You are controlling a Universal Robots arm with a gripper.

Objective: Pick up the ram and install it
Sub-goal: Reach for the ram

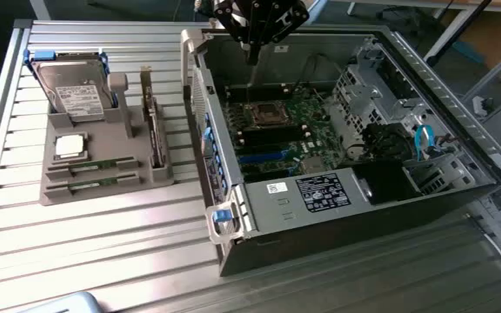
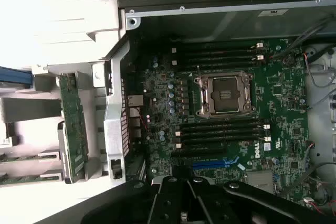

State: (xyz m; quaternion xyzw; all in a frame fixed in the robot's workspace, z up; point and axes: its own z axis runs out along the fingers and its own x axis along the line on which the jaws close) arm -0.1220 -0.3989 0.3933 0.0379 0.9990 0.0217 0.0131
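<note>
Closest in, a pale rounded object (image 1: 59,303) pokes over the exterior view's bottom edge, by the slatted metal table (image 1: 102,261). Next up, the computer case (image 1: 364,228) lies on its side, open, with the green motherboard (image 1: 294,130) in plain sight and the CPU socket (image 1: 266,114) near its middle. To the exterior view's left of the case sits the grey parts tray (image 1: 102,195), and here are the targets. The first ram stick (image 1: 94,184) lies flat in the tray's nearest slot, and the second ram stick (image 1: 94,167) lies in the slot just behind it. Behind them come the square silver processor (image 1: 70,147), an upright expansion card (image 1: 153,130) along the tray's case side, and the hard drive (image 1: 76,98) standing at the far end. Farthest back, the gripper (image 1: 252,60) hangs over the case's far end, above the motherboard, fingers pressed together with nothing between them. Both ram sticks lie well apart from it, off to the exterior view's left and nearer the camera, untouched in the tray.
</note>
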